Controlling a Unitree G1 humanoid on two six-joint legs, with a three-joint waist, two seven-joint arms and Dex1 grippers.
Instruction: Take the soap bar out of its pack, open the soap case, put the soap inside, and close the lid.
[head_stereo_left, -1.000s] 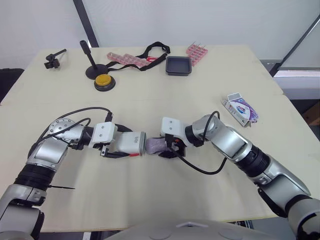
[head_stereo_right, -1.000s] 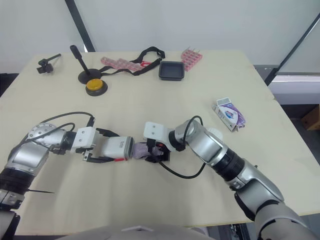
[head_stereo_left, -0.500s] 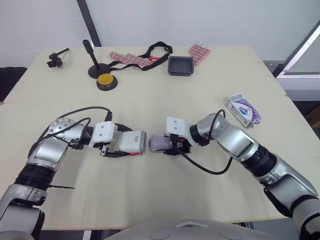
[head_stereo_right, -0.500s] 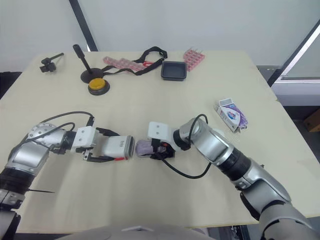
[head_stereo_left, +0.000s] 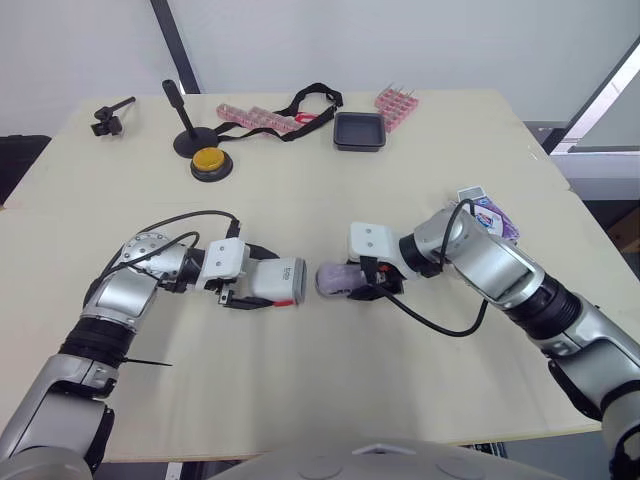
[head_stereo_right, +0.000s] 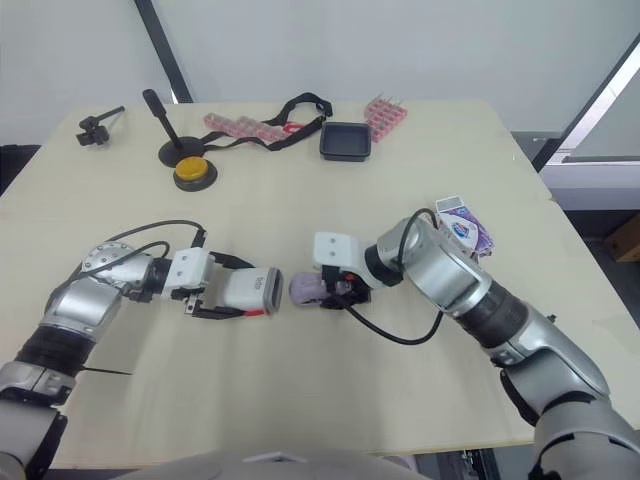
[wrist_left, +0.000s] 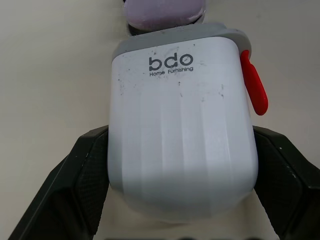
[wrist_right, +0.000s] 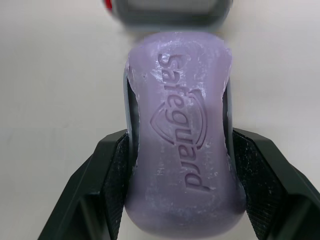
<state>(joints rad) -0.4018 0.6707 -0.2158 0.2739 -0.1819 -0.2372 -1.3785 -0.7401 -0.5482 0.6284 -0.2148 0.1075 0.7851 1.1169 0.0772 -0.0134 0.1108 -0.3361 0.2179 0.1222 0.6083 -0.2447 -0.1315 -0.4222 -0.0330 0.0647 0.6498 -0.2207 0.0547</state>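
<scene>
table (head_stereo_left: 300, 400): pale top; near edge partly hidden by my body and arms at the bottom of the head views.
right gripper (head_stereo_left: 362, 283): low over mid-table, closed on soap, one black finger (wrist_right: 112, 180) on each long side. Thin grey piece visible between soap and fingers; identity not discernible.
left gripper (head_stereo_left: 258, 284): low over mid-table, facing right gripper; clamped on case, one finger (wrist_left: 85, 175) on each side.
tray (head_stereo_left: 359, 130): black, square, at far side of table, well apart from both grippers.
case (wrist_left: 182, 125): white, ribbed, printed "bdo Home Furnishing". Held on its side, grey-rimmed end toward soap. Interior hidden; open or closed not discernible.
pack (head_stereo_left: 497, 217): on table at right, just behind right arm. Near end hidden by the arm; contents not visible.
soap (wrist_right: 182, 145): purple bar, embossed "safeguard", out of pack, held in right gripper. Far end just beside case's grey rim; narrow gap in head views. In left wrist view, mostly cut off by frame edge and partly hidden behind the rim.
latch (wrist_left: 254, 82): red tab on case side, next to grey rim.
</scene>
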